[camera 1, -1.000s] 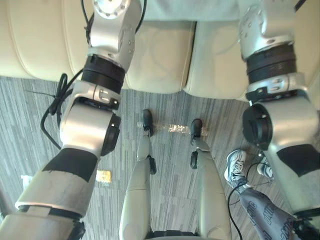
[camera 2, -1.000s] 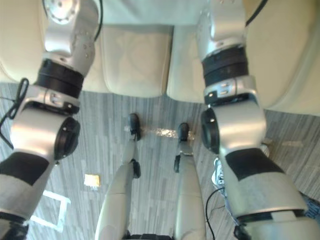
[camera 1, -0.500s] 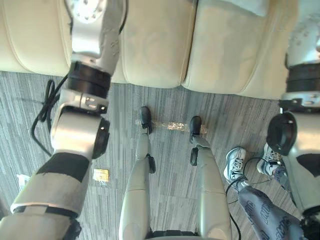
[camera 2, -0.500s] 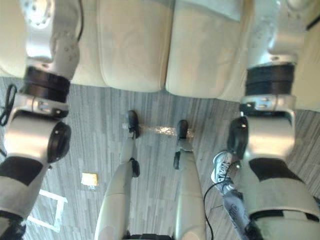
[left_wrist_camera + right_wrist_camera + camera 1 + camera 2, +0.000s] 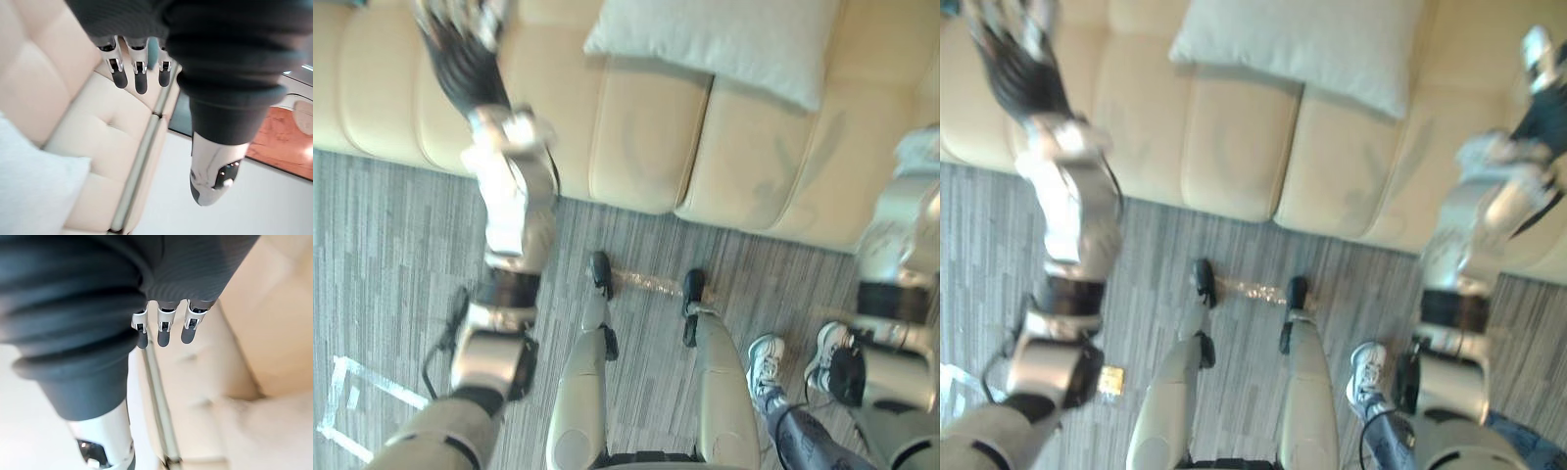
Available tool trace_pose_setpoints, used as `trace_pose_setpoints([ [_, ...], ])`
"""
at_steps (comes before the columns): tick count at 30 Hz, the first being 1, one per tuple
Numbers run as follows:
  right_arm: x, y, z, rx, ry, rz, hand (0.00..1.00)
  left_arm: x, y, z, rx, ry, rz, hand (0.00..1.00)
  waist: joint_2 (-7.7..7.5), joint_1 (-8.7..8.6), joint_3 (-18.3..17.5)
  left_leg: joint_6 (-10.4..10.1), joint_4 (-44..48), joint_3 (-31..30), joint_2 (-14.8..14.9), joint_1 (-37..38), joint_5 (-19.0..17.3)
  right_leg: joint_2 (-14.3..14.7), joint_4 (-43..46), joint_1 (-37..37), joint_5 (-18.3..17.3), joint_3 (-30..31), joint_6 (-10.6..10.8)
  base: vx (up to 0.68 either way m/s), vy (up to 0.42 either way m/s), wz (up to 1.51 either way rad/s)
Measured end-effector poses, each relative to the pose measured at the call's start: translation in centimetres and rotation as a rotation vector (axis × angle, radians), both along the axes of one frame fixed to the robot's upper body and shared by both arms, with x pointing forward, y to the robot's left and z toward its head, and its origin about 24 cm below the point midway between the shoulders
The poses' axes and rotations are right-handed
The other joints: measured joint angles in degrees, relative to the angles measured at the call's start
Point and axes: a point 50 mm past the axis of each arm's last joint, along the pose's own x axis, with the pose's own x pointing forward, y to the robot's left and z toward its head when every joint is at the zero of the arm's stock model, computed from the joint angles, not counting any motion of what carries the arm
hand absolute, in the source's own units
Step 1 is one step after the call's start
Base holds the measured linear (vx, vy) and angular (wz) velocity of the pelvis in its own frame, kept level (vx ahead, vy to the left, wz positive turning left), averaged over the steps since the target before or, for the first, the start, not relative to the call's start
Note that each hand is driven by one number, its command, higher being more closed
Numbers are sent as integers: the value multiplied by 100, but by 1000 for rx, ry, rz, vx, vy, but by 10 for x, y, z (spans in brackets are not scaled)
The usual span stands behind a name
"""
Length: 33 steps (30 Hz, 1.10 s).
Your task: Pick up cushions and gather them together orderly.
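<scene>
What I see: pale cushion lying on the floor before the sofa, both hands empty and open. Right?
No: the pale cushion lies on the sofa seat, not the floor; the left eye view shows it. The left hand and right hand are empty and open, as said.

one pale grey-white cushion (image 5: 729, 39) flat on the cream sofa (image 5: 636, 137) seat

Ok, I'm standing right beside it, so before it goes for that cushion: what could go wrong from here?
1. A person's shoes stand close by the robot's right side; a swing of that arm could hit them.
2. The left hand and right hand are open and empty, out to either side of the cushion; a one-sided grab might drag it askew on the sofa.
</scene>
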Motion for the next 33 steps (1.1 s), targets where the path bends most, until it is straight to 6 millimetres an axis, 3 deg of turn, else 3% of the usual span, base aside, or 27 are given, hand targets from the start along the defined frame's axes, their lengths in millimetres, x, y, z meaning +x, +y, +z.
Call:
trace_pose_setpoints([
  [1,-3,5,-17,7,49,13,0,-3,-4,-15,29,45,-18,0,-43,2,-33,7,2,-18,0,70,-37,-1,-18,91,-24,-27,0,79,-75,15],
  [3,-17,22,-76,11,247,64,0,-19,-10,-71,107,232,-66,0,-161,21,-199,-23,84,-34,19,308,-133,24,-152,436,-53,-76,6,85,-68,4],
  [6,-36,38,-126,-3,444,112,0,-40,-5,-122,177,419,-85,0,-196,105,-339,-64,105,54,35,792,-314,76,-375,975,-64,-36,23,105,-55,-18],
  [7,-53,46,-166,7,611,146,0,-58,0,-159,244,566,-92,0,-210,146,-606,-69,159,125,55,1058,-478,102,-572,1290,-72,7,33,80,-34,-23],
  [8,-58,47,-177,14,656,151,0,-62,1,-169,263,605,-95,0,-208,148,-667,-62,190,133,59,1122,-525,109,-621,1393,-75,11,37,118,-15,-25],
  [9,-75,51,-207,54,786,165,0,-76,8,-197,313,729,-86,0,-208,152,-873,-84,215,157,72,1335,-627,132,-772,1662,-81,26,46,84,-4,-11],
  [10,-80,51,-215,59,823,168,0,-80,10,-205,332,764,-86,0,-200,153,-931,-75,219,157,76,1386,-642,140,-813,1733,-82,25,47,103,-5,-10],
  [13,-121,57,-271,119,1106,195,0,-113,26,-266,436,1074,-74,0,-210,140,-1358,-117,166,148,126,1716,-754,218,-1199,2180,-48,40,100,92,1,-11],
  [16,-152,64,-305,178,1300,232,0,-145,41,-305,435,1306,-74,0,-220,131,-1524,-136,-65,150,140,2085,-744,297,-1579,2566,40,40,122,77,6,-9],
  [20,-183,72,-330,260,1466,253,0,-185,55,-337,419,1543,-59,0,-248,134,-1716,-148,-241,196,113,2457,-735,337,-1899,2978,159,99,117,106,4,-5],
  [25,-186,78,-337,259,1518,285,0,-200,67,-345,400,1629,-23,0,-313,156,-1765,-117,-247,404,94,2694,-783,344,-2028,3163,280,339,201,69,13,-24],
  [28,-175,80,-335,257,1504,298,0,-196,65,-345,388,1628,-25,0,-350,197,-1722,-95,-34,640,154,2695,-934,377,-1923,3093,445,573,306,-25,36,-47],
  [31,-169,83,-334,239,1494,315,0,-185,63,-342,379,1600,-22,0,-362,249,-1671,37,807,779,351,2361,-1398,407,-1519,2802,707,333,305,-129,23,-39],
  [32,-169,83,-334,236,1498,315,0,-181,58,-341,358,1594,-25,0,-250,310,-1682,156,972,840,520,2210,-1484,456,-1568,2781,778,203,288,-151,3,-32],
  [33,-166,85,-333,238,1494,320,0,-178,56,-340,334,1587,-22,0,-265,369,-1654,160,1084,916,584,2132,-1505,385,-748,2604,407,-29,158,-188,-1,-14],
])
